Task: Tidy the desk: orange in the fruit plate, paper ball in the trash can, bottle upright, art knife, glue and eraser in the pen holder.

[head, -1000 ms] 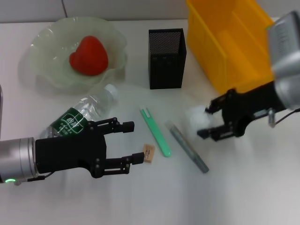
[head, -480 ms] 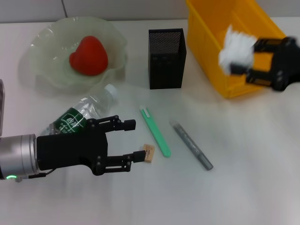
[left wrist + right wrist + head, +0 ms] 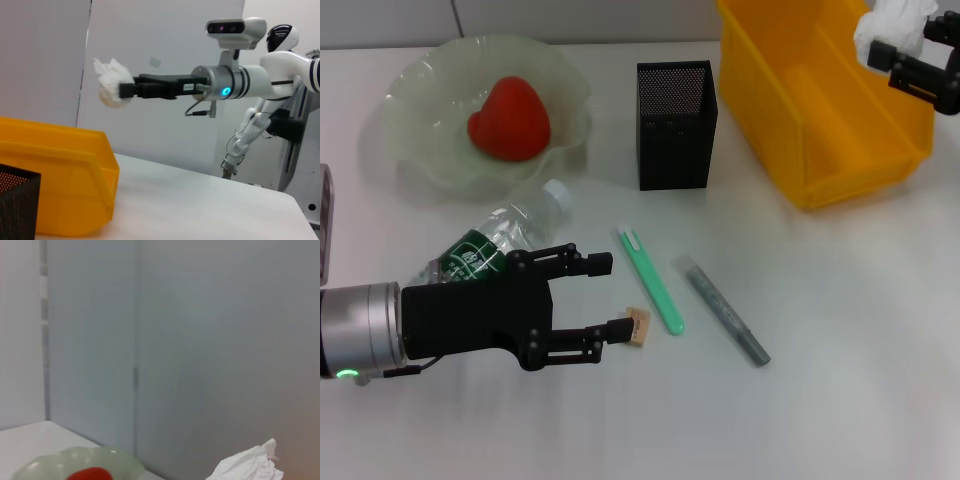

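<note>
Paper ball [image 3: 112, 86] gripped by right end effector [image 3: 131, 90] above trash can [image 3: 60, 165].

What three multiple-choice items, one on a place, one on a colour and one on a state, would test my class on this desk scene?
1. Where is the paper ball?
A. on the table by the bottle
B. in the right gripper, up by the far end of the yellow bin
C. in the pen holder

2. What colour is the art knife?
A. green
B. red
C. black

3. How does the bottle stand?
A. upright
B. lying on its side
C. inside the fruit plate

Answers:
1 B: the head and left wrist views show the white ball clamped at the gripper's tip, above the bin.
2 A: it lies pale green between the eraser and the grey glue stick.
3 B: it lies flat beside the left gripper, which is open.
</note>
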### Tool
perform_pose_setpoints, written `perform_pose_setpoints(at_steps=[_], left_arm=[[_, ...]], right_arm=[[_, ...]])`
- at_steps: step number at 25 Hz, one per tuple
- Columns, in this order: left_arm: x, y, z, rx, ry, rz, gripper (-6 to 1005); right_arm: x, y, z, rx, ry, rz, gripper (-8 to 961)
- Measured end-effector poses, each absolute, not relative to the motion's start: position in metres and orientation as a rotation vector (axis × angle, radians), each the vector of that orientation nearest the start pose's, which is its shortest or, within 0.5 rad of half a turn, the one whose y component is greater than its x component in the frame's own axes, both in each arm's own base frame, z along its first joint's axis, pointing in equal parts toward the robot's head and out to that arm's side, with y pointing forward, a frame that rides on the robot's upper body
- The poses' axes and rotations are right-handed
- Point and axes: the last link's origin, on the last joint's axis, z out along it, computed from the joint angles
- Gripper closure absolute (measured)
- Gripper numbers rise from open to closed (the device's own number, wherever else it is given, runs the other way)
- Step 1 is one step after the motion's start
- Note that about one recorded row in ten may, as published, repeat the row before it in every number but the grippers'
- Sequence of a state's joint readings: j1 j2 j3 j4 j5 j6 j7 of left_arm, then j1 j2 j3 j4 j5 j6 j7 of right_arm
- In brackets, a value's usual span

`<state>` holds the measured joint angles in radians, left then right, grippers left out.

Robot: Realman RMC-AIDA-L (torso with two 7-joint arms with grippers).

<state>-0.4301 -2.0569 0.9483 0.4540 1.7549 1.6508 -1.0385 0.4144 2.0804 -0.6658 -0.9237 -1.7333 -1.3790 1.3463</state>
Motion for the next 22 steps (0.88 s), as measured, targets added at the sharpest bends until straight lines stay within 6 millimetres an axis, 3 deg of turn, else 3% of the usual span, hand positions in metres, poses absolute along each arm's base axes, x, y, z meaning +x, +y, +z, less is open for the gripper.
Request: perform_pose_setpoints(at_steps=[6,13,18,22], left_arm=[[-0.27,0.27,-0.038,-2.844,-0.396,-0.911,218],[-0.271,0.269,-0.038,-2.845,-0.4,-0.911,218],[-0.271,0.268,-0.038,-2.843,-0.403,-0.914,219],[-0.271,0.268,-0.038,-2.84,-0.404,-0.915,218]], right_arm=[[0.273,0.373,0.073,-2.259,0.497,0.681,365],[0.271,0.377,0.071,-2.252,0.5,0.662,350],[0.274,0.376,0.072,-2.24,0.508,0.662,152],[0.274,0.376,0.072,-2.239,0.508,0.666,136]])
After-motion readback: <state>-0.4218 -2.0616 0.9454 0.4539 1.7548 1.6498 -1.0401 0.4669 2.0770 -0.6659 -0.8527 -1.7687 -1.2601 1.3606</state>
